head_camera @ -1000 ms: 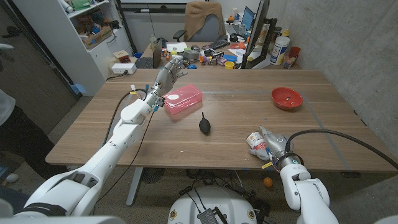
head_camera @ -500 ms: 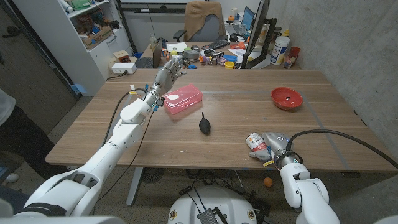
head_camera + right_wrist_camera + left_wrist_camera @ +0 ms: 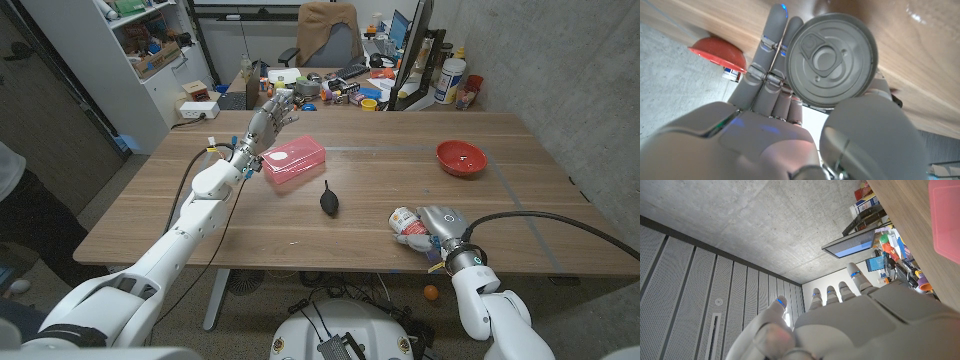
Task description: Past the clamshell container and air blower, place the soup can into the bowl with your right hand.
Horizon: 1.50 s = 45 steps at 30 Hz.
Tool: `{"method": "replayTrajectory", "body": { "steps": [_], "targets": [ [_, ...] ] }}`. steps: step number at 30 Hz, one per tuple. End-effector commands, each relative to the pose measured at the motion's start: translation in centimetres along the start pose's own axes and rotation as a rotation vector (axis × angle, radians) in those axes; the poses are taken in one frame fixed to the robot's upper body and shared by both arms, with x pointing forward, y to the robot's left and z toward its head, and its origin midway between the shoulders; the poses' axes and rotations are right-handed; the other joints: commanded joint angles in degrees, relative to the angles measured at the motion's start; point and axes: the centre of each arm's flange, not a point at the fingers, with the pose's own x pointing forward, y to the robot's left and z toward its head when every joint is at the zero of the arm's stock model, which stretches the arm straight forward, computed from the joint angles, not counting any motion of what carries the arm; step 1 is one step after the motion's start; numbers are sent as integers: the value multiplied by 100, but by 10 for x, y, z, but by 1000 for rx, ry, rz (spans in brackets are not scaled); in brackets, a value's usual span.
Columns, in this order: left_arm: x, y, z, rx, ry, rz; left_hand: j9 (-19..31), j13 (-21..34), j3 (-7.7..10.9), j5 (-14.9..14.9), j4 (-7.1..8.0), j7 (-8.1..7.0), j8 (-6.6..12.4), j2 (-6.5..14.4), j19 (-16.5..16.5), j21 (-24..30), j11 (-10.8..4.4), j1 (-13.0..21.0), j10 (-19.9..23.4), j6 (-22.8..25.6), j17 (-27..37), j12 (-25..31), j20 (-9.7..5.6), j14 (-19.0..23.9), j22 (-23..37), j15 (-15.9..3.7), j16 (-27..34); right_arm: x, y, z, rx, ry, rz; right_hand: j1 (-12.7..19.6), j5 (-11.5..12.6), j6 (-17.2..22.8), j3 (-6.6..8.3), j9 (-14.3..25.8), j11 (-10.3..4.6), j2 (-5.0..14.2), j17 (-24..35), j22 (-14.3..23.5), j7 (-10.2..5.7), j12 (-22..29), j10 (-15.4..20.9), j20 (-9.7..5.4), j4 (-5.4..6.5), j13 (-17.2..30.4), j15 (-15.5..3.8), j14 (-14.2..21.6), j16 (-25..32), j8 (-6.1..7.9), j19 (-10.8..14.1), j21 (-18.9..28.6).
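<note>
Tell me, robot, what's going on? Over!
Right hand grips soup can. Left hand open, by clamshell container. Bowl far ahead, nothing between.

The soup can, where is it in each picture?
Head view: the soup can lies at the table's near right, in the right hand.
Right wrist view: the can's pull-tab lid fills the middle, fingers beside it.
Left wrist view: not in it.
Shared landmark: the red bowl, also in the right wrist view.

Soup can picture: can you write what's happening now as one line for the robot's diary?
right hand: holds soup can | bowl: far right, empty | left hand: raised, open, beside clamshell container | air blower: mid-table
</note>
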Motion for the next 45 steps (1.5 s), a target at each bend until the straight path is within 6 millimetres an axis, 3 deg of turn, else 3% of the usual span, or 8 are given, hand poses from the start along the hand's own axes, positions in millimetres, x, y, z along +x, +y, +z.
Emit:
{"method": "replayTrajectory", "body": {
  "steps": [1,14,45],
  "targets": [
    [-1,7,-3,-2,5,3,10,11,-33,25,-11,-6,-26,77,-799,-11,-8,-8,-36,-43,3,-6,28,-46,9,1,-6,2,-17,1,10,-36,-132,1856,-13,1127,-12,27,-290,1888,45,2,-720,18,291,-4,38,32,-440,521,41,-15,52,42],
    [-2,11,-3,-1,-2,2,10,12,-53,32,-11,-4,-36,83,-801,-33,-8,-11,-39,-53,2,-9,35,-49,10,7,-9,10,-38,2,-23,-59,-211,1885,-60,1137,-31,55,-308,1895,113,-22,-739,12,333,-10,42,52,-443,525,92,-14,62,78],
    [-12,12,5,18,-11,16,9,11,-87,45,-15,-13,-42,92,-794,-72,-5,-10,-46,-48,0,-14,36,-49,11,-1,-12,49,-90,-11,-84,-106,-386,1973,-183,1197,-78,128,-375,1916,263,-40,-766,-19,448,-12,56,98,-439,536,206,-6,106,230]
  ]
}}
